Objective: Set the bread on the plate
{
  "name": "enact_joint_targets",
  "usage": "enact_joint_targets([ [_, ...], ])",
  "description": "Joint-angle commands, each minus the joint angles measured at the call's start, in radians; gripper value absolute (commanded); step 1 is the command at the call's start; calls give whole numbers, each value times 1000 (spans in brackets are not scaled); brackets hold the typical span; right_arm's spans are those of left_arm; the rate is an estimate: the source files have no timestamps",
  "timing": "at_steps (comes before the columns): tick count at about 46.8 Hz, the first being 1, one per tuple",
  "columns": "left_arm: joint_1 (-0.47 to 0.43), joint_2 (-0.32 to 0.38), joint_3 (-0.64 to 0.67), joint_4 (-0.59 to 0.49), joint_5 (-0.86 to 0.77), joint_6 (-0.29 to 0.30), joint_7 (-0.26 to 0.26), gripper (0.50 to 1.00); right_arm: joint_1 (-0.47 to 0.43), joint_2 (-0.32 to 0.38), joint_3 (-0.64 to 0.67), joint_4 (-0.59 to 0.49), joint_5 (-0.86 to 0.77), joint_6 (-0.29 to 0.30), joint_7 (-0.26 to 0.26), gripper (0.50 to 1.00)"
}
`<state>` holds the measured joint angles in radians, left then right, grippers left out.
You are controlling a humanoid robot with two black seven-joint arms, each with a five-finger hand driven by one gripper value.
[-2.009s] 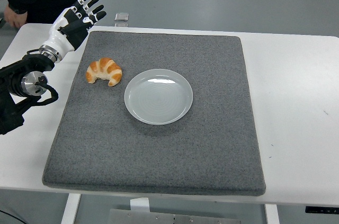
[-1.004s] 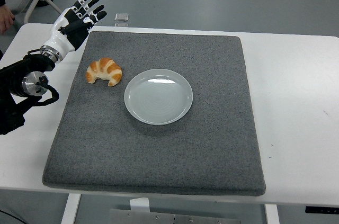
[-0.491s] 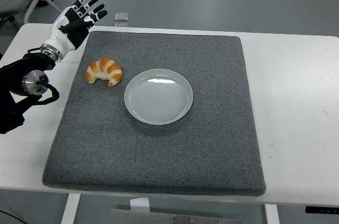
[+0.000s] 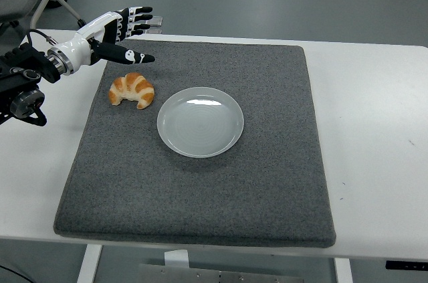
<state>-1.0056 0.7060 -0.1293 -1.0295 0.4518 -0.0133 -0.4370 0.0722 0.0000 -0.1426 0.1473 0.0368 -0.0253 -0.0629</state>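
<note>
Grey felt matting (image 4: 200, 182) covers most of the white desk (image 4: 374, 129), and nothing of our task is done yet: the bread (image 4: 132, 89) lies on the mat toward the far left corner, just beside the empty plate (image 4: 200, 122). It is a golden, curved croissant. Our left hand (image 4: 117, 32) hovers above it, fingers (image 4: 137, 19) spread and holding nothing.

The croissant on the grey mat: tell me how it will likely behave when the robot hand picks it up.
The croissant looks puffy and flaky, so it is probably light and would dent or shed crumbs under a hard squeeze. Its curved, ridged crust should give fingers purchase, so slipping seems unlikely. It lies flat on the mat, so rolling seems unlikely. The left robot hand, open, hovers above it.
</note>
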Motion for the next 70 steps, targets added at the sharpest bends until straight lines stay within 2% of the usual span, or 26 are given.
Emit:
enact_joint_targets([
  [1, 2, 33, 2, -29, 54, 29, 0, 990, 0, 0, 0, 0, 0, 1, 0, 930],
  [6, 2, 90, 0, -90, 136, 44, -2, 990, 0, 0, 0, 0, 0, 1, 0, 930],
  [13, 9, 150, -1, -156, 332, 119, -5, 988, 1, 0, 0, 0, 0, 1, 2, 930],
  [19, 55, 150, -1, -156, 413, 176, -5, 990, 1, 0, 0, 0, 0, 1, 0, 930],
  [29, 124, 141, 0, -132, 473, 202, -14, 988, 1, 0, 0, 0, 0, 1, 0, 930],
  [43, 144, 61, 2, -32, 479, 263, -15, 988, 0, 0, -2, 0, 0, -1, 0, 930],
  [70, 156, -88, 5, 170, 481, 263, -32, 988, -2, 0, -2, 0, 0, -1, 0, 930],
])
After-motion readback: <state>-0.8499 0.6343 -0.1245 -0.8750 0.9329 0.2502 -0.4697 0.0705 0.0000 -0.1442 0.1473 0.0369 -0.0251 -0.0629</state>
